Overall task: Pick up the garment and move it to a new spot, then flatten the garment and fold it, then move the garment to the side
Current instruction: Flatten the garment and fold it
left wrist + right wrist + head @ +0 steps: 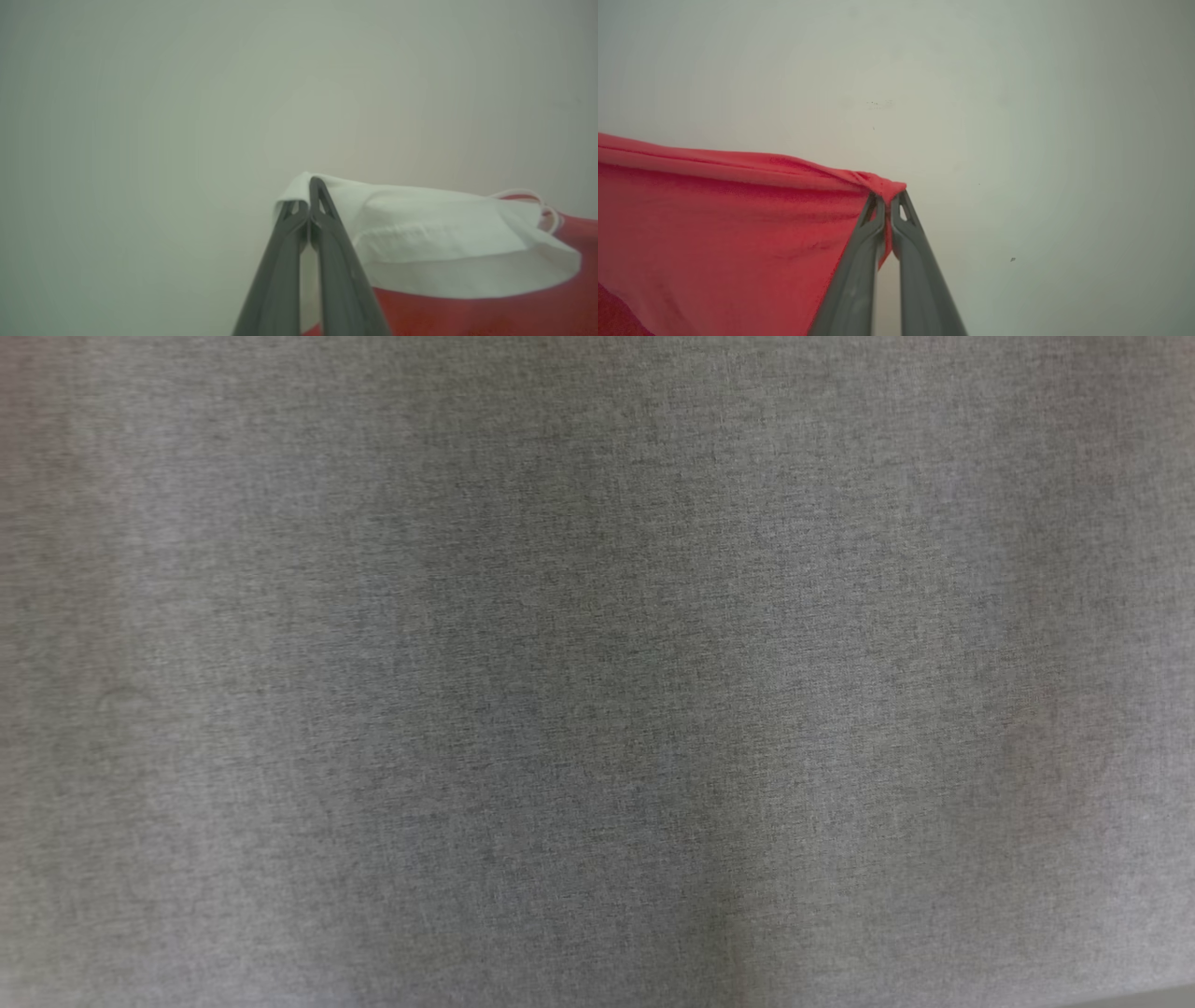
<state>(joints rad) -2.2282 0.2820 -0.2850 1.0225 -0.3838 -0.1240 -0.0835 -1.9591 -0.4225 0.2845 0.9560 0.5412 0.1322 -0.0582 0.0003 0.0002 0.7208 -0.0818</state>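
I see both clamped shut on cloth: left pincer [306,201] pinches the garment [444,233] at its white edge, and right pincer [887,199] grips a bunched red corner.

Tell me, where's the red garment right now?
The garment is pinched by both grippers: in the right wrist view it stretches left from the right gripper, and in the left wrist view it lies right of the left gripper.

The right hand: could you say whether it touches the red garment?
Touching: right wrist view shows the right hand pinching the red garment at its corner.
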